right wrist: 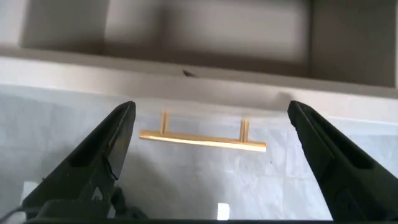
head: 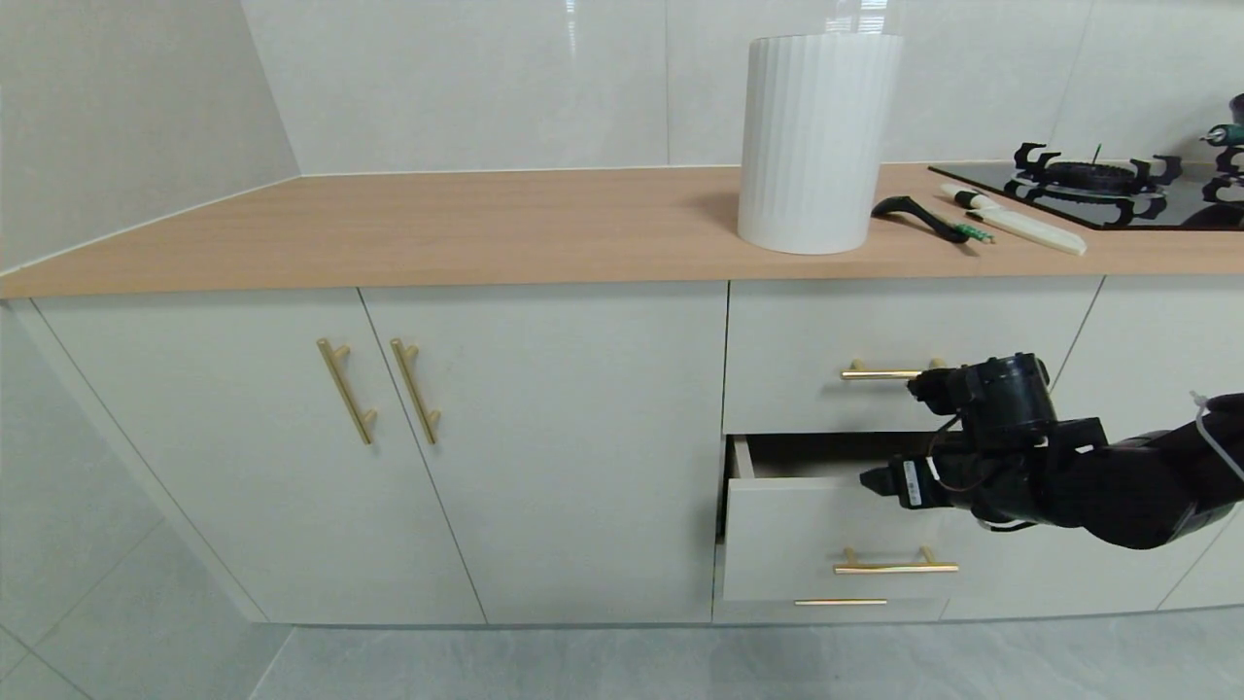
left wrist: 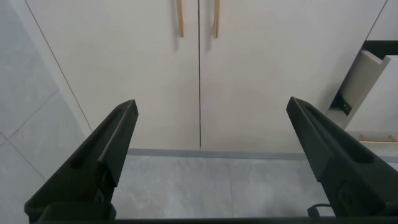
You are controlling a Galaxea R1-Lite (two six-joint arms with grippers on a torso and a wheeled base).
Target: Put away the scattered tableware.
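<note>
Your R gripper [right wrist: 211, 115] gapes wide just over the open drawer [head: 777, 515] front, gold handle [head: 894, 567] below. L gripper [left wrist: 211, 109] wide too, facing cupboard doors [left wrist: 249, 81]. Black utensil [head: 918, 216] & white knife [head: 1025, 227] lie on counter [head: 437, 228] beside white canister [head: 814, 141], hob [head: 1088, 185] nearby.

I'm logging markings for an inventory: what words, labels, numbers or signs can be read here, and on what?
No text here can be read.
White label on the right gripper: print too small to read.
Open drawer, white ribbed container, countertop: no text visible.
</note>
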